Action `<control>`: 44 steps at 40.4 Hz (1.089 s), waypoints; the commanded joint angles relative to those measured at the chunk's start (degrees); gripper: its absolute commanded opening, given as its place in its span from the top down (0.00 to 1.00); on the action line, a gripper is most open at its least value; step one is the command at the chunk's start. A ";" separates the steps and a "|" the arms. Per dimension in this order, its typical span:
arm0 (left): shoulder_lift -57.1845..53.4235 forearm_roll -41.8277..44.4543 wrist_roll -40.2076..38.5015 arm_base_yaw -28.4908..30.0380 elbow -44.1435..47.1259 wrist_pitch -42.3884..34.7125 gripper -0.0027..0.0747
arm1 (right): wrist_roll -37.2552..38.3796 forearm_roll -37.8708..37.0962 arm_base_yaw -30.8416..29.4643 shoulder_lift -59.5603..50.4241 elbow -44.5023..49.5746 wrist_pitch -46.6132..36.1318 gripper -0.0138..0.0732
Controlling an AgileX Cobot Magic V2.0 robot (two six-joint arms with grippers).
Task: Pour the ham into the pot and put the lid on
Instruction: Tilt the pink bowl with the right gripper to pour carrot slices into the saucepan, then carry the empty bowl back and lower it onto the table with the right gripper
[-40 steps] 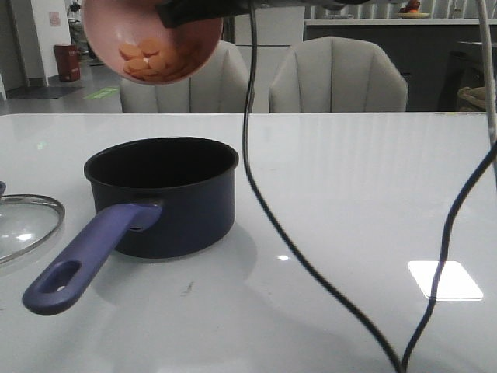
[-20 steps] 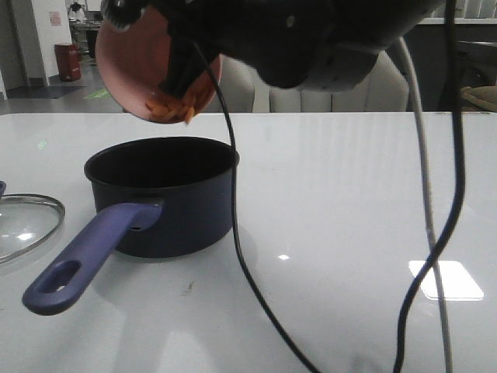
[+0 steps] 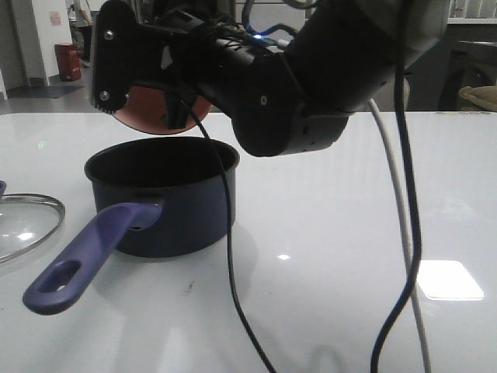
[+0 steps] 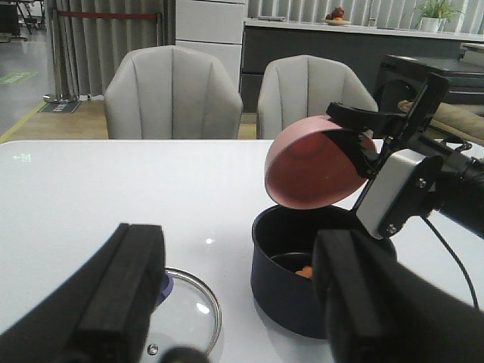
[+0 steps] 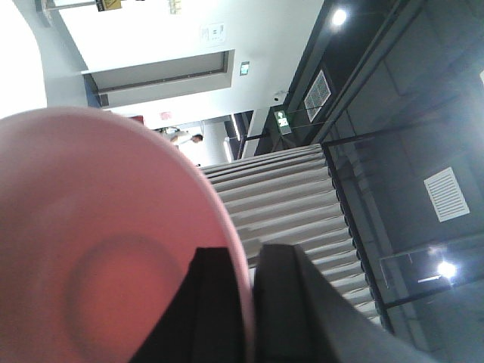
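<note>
Two orange ham (image 4: 304,271) slices now lie inside the pot (image 3: 161,198); we read no writing.
Since half a second ago our right claw (image 5: 246,306), pinching the pink bowl (image 4: 311,162) rim, tipped it over fully; left claw (image 4: 238,295) spread; lid (image 3: 26,225) at the pot's 9 o'clock on the bench (image 3: 349,194).

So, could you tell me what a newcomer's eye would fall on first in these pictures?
First, the right gripper holding the round pink bowl upended above the dark navy saucepan, with an orange ham slice on the pan's black bottom. Next, the pan's long purple-blue handle reaches toward the table's near edge. The clear glass lid lies flat on the table, at the pan's left.
</note>
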 commanded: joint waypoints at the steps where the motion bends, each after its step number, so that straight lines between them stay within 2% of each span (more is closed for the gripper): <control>1: 0.67 -0.61 0.00 -0.37 -1.32 -4.47 0.37 | 6.05 1.47 0.33 -3.96 -1.55 -9.89 0.69; 4: 0.67 -0.65 0.00 -0.37 -1.32 -4.47 0.37 | 13.57 4.88 0.53 -5.22 -1.55 -8.24 0.69; 7: 0.67 -0.65 0.00 -0.37 -1.32 -4.47 0.37 | 17.27 7.60 0.70 -7.55 -1.55 -5.38 0.69; 12: 0.67 -0.65 0.00 -0.37 -1.32 -4.47 0.37 | 26.37 12.36 0.70 -13.10 -1.60 7.87 0.69; 16: 0.67 -0.65 0.00 -0.37 -1.32 -4.47 0.37 | 31.93 19.08 0.64 -17.63 -1.73 20.30 0.69; 24: 0.67 -0.65 0.00 -0.37 -1.32 -4.47 0.37 | 31.07 35.85 -2.05 -24.89 -1.73 39.94 0.69; 31: 0.67 -0.65 0.00 -0.37 -1.32 -4.71 0.37 | 28.39 46.93 -8.47 -29.05 -1.67 57.92 0.69; 36: 0.67 -0.65 0.00 -0.37 -1.32 -4.71 0.37 | 28.45 50.08 -14.75 -30.44 -1.67 72.07 0.69; 40: 0.67 -0.65 0.00 -0.37 -1.32 -4.71 0.37 | 29.42 50.01 -20.02 -30.82 -1.67 85.32 0.69; 44: 0.67 -0.65 0.00 -0.37 -1.32 -4.71 0.37 | 32.12 47.11 -25.33 -30.82 -1.67 93.86 0.69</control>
